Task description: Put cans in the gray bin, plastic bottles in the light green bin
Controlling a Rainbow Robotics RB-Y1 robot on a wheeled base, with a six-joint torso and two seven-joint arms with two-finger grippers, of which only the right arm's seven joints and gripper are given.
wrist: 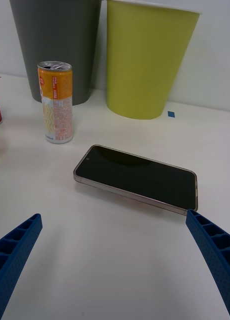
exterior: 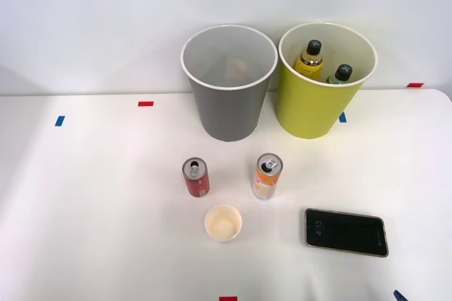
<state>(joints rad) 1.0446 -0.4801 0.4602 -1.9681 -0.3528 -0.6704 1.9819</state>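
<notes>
Showing the sorting half done, both bottles (exterior: 312,57) stood inside the light green bin (exterior: 311,114) while two cans (exterior: 268,176) waited upright before the gray bin (exterior: 227,114), the right gripper (wrist: 115,260) spread wide, empty.

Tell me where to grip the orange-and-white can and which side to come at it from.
Grip the orange-and-white can across its slim body, about mid-height, probably coming in level from the phone's side. It stands upright with an opened top, so a side pinch should keep it vertical. The red can and paper cup stand apart from it, leaving room for the open right tool.
</notes>
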